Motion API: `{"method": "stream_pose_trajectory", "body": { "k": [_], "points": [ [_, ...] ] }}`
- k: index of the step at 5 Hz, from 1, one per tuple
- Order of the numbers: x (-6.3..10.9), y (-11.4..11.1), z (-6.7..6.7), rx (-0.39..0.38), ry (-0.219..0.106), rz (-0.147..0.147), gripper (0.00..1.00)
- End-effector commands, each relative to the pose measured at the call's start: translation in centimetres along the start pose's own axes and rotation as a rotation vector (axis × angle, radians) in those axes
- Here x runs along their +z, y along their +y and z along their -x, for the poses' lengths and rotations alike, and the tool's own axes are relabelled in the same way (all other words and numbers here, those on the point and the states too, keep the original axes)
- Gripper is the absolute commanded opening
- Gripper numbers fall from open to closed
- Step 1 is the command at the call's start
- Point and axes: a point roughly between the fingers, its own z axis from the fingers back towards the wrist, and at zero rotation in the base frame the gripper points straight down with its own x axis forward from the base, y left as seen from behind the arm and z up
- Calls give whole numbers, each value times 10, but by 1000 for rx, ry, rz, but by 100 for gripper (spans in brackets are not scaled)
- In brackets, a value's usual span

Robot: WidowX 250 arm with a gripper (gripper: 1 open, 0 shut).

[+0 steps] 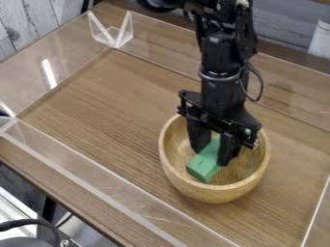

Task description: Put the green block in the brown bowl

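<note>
— Jaws (214, 147) are partway open and clamped on the block (204, 164), aren't they?

— Yes. Each finger presses one long side of the green bar, so the gap is only as wide as the block. The bar hangs tilted, its lower end down inside the bowl (173, 164).

— Is it touching the bottom?

— I cannot tell. The lower end looks very near the wooden floor, perhaps resting on it, but the arm hides part of the contact.

— Why hold it that way?

— My guess: the jaws point straight down, so a grip across the narrow width lets the bar go in lengthwise over the thick rim without catching it. Low inside the bowl, it should have little room to bounce out when let go.

— And the bowl itself?

— It sits on the wood-grain surface (103, 96), toward the near right, inside a clear low wall. Nothing else is near it.

— What remains?

— Judging from this, only the release.
</note>
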Motion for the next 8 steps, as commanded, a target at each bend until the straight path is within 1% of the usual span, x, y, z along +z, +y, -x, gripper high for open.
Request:
{"method": "stream_pose_trajectory", "body": {
  "k": [1,8],
  "points": [
    [8,-1,-5,-7,-33,0,0],
    [15,4,-4,8,-30,27,0]
  ]
}}
